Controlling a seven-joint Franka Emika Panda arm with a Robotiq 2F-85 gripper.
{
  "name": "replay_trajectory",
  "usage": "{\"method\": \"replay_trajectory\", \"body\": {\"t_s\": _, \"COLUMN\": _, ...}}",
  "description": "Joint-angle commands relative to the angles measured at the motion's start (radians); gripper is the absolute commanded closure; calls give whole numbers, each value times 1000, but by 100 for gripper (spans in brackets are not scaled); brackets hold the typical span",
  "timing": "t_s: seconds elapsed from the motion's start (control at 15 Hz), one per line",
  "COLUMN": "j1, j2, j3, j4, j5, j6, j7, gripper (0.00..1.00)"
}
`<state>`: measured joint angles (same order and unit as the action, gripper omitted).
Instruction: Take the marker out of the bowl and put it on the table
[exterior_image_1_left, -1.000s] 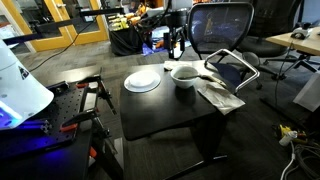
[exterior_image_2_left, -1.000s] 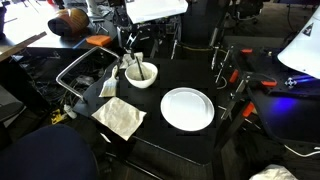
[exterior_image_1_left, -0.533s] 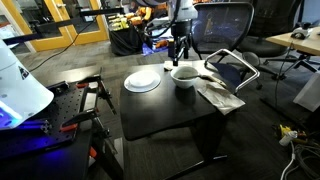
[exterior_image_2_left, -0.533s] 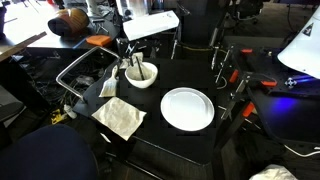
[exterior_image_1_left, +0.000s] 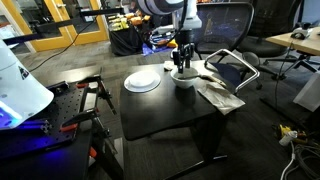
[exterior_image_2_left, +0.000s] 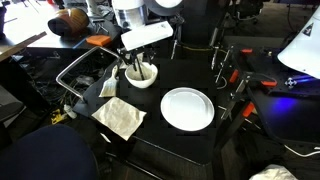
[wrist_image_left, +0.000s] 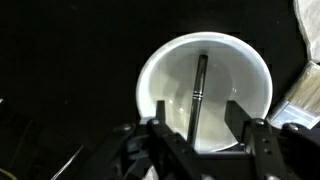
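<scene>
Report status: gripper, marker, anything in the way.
Gripper open, over the bowl. Marker lying in the bowl, not gripped. Nothing between fingers and marker.

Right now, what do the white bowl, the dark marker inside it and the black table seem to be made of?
Small round white bowl: glazed ceramic or glossy plastic, judging by its smooth, softly shining inner wall. Slim dark marker: probably plastic; a faint sheen runs along the barrel. Black square table: matte, even top without visible grain, perhaps laminate or painted wood.
</scene>
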<state>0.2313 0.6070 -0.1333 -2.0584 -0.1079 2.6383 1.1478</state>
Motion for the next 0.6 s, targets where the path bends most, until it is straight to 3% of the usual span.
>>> {"method": "replay_trajectory", "body": {"t_s": 0.0, "j1": 16, "j2": 47, "j3": -17, "j4": 47, "j5": 17, "j6": 6, "j7": 21, "gripper": 36}}
{"method": "replay_trajectory", "body": {"t_s": 0.53, "j1": 21, "j2": 139, "j3": -30, "j4": 138, "j5": 25, "j6": -11, "j7": 19, "gripper": 39}}
